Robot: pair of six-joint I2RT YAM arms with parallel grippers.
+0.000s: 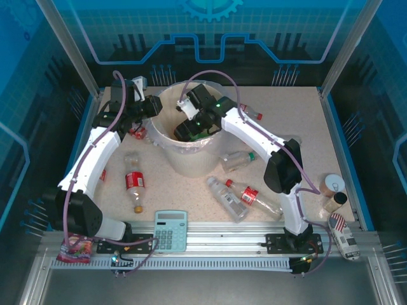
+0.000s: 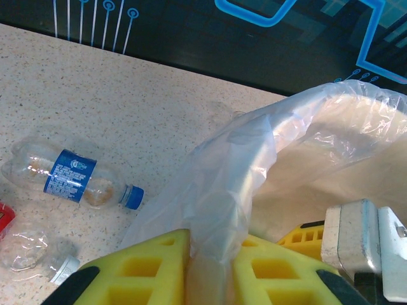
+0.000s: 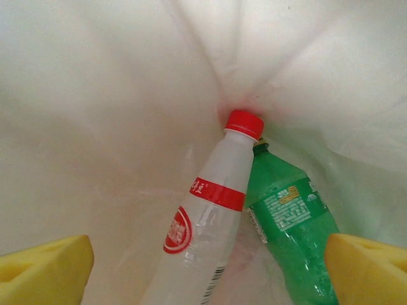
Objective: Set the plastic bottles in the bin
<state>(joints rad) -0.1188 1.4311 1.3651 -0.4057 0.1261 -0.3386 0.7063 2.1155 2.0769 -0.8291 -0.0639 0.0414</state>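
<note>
The left gripper [image 2: 210,270] pinches the bin's [image 1: 184,160] bag liner [image 2: 241,165]; retreating while clamped could drag it out. The right gripper [image 3: 206,267] gapes open above binned bottles [image 3: 210,216].

Light bright, even, soft-shadowed; my yellow foam pads [image 3: 44,270] blur close-up, the clear plastic bag liner [image 2: 254,146] glares.

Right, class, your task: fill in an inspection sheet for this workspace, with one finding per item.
Surface: speckled beige table, bottles scattered on it.
Job's things: bin holds a red-capped bottle and a green bottle; a red-label bottle and blue-label bottle lie outside.
Clutter: calculator, pink packet, small jar.
Grippers: left claw shut on the bag liner; right claw open above the binned bottles.
Cables: purple cable along each arm.
Surroundings: blue panelled walls.
</note>
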